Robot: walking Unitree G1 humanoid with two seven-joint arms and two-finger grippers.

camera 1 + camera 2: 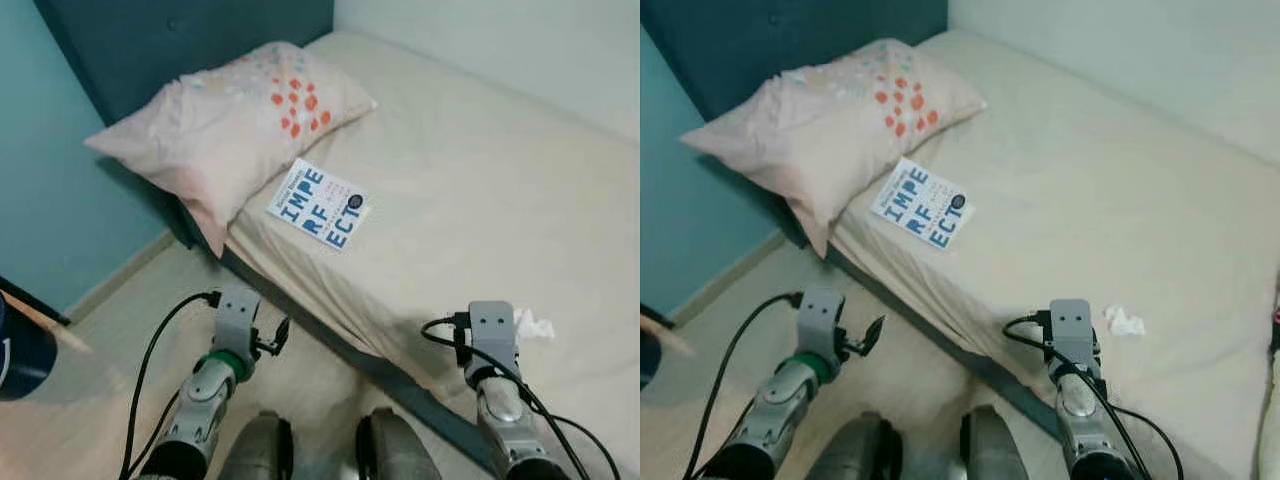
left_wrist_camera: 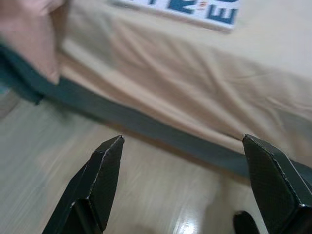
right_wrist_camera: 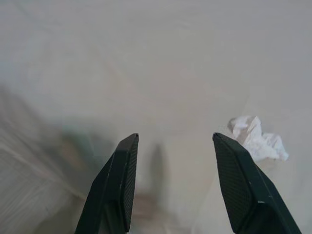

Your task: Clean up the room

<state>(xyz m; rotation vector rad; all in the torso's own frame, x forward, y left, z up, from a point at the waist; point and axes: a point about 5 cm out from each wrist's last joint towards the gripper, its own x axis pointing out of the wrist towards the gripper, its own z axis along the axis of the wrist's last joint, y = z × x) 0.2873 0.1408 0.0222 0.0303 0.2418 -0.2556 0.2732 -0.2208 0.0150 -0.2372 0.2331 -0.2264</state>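
The robot stands at the side of a bed covered with a beige sheet, with both arms raised in front of it.

**Bed surface.** A pale pillow with orange dots lies at the head of the bed, against a dark blue headboard. A book with large blue letters on a white cover lies flat on the sheet, just beside the pillow's lower edge and near the bed's edge. A crumpled white tissue lies on the sheet, well apart from the book and close to the near edge of the bed.

**Left tool.** The left tool is released, with its two black fingers set wide apart. It hangs over the light wooden floor beside the bed and points at the dark bed frame. It holds nothing.

**Right tool.** The right tool is also released and holds nothing. It is positioned over the sheet at the bed's near edge. The tissue lies just beside one of its fingers; whether the two touch cannot be determined from the wrist view.

**Surroundings.** A teal wall runs along the robot's left side. A dark blue object, possibly a container, sits at the left edge of the head view.
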